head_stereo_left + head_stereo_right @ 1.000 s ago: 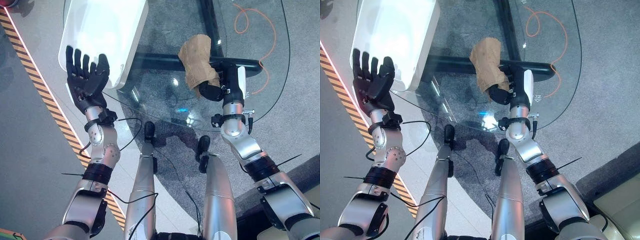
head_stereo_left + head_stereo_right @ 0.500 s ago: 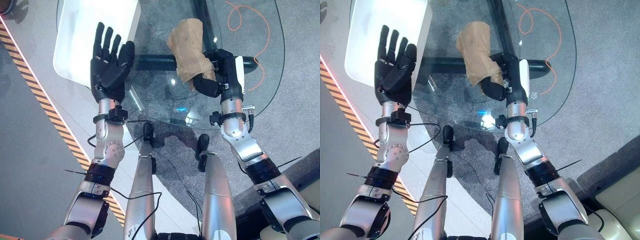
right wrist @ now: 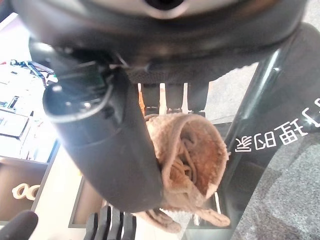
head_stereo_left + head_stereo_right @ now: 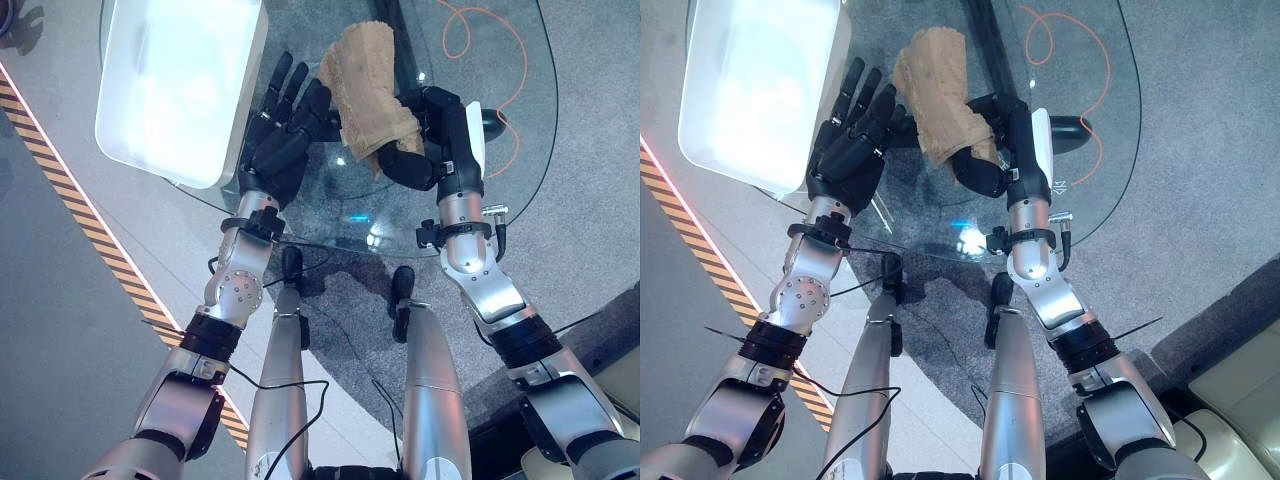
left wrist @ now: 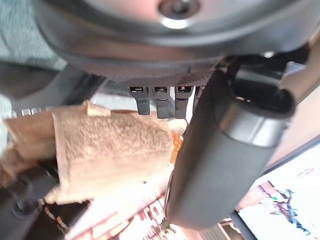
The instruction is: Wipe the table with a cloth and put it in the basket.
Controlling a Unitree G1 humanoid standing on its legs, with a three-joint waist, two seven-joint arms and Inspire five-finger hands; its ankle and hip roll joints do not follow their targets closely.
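Left eye view shows the right hand (image 4: 425, 150) curled round the tan cloth (image 4: 365, 95), held up above the glass table (image 4: 480, 180). The left hand (image 4: 285, 135), fingers spread straight, sits just beside it. Judging by that, the cloth seems headed for the white basket (image 4: 180, 80), which has nothing in it yet.

Right up close along the left robot hand (image 5: 220, 150): its dark bulk spans one edge, the thick thumb juts out large in the foreground, and short straight fingers (image 5: 160, 102) line up in a row beside it, not curled round anything. Just past those fingers sits the tan cloth (image 5: 105, 150), rolled and bunched, its rough weave plain to see, one frayed corner sticking out. A dark shape, the other robot hand (image 5: 30, 187), is against the cloth's far side. Behind all that lies a bright, blurred background with patches of colour too vague to name.
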